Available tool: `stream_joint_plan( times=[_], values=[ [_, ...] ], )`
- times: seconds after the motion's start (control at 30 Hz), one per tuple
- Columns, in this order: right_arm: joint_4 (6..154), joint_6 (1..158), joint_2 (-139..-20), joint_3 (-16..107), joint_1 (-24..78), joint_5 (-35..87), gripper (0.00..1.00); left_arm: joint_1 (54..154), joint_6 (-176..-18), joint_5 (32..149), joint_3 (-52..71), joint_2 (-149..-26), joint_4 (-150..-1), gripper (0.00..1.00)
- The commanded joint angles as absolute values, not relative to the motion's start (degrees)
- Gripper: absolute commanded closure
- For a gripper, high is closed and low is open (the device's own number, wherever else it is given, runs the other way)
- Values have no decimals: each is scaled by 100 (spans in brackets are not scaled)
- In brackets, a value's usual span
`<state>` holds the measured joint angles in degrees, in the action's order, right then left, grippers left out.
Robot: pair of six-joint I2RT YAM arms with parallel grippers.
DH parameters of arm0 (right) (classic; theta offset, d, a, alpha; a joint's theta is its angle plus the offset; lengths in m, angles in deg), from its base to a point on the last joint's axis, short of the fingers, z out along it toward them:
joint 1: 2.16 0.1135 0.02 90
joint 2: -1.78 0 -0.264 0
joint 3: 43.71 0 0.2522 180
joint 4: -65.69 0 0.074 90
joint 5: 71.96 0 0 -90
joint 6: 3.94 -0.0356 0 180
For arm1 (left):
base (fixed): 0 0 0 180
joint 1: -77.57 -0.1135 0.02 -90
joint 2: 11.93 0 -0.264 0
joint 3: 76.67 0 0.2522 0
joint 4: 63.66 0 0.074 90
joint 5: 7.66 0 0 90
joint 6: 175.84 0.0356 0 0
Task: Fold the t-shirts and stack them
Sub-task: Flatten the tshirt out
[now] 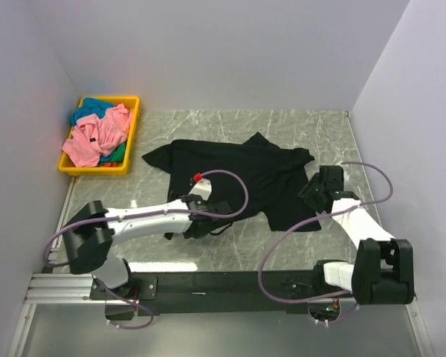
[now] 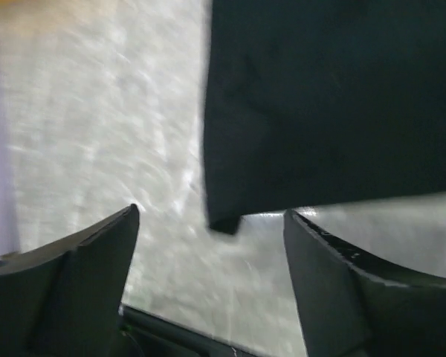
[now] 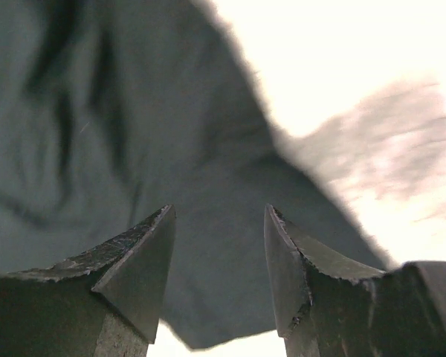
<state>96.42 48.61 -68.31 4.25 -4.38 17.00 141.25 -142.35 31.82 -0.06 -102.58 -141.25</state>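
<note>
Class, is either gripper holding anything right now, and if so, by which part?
Nothing is held. The left gripper is open near a corner of the black t-shirt; the right gripper is open over its fabric.

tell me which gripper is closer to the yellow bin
Left. The left gripper is at the near edge of the black shirt; the right gripper is at its right side, farther from the yellow bin in the far left corner.

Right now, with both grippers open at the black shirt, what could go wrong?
The left gripper faces only a corner of the black shirt; a thin pinch may slip. The left arm's cable loops over the shirt and might drag it. The shirt lies wrinkled, so folds may end uneven.
</note>
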Motion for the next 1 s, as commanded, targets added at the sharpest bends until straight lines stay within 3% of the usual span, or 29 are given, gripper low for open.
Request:
stream_joint_plan(
  times=[0.0,0.1,0.27,0.5,0.7,0.97],
  values=[
    [9746,5169,-6546,643,213,1584,42,14173,-14279,4311,-251,-9484,-13913,14],
    [9729,5327,-6625,942,1144,1724,42,14086,-14314,4769,-681,-8651,-13158,12],
    [9413,5196,-7327,1503,2593,2050,43,12725,-14472,6307,-1692,-7392,-11849,12],
    [9553,5090,-9118,2716,3509,1945,44,11538,-14534,6889,-2555,-6642,-11170,11],
    [10237,5204,-10061,3500,3590,1453,43,11370,-14551,7012,-2766,-6660,-11003,11],
    [10432,5073,-10053,3027,2257,1408,43,11238,-14271,6951,-2608,-6774,-11038,11]
  ],
)
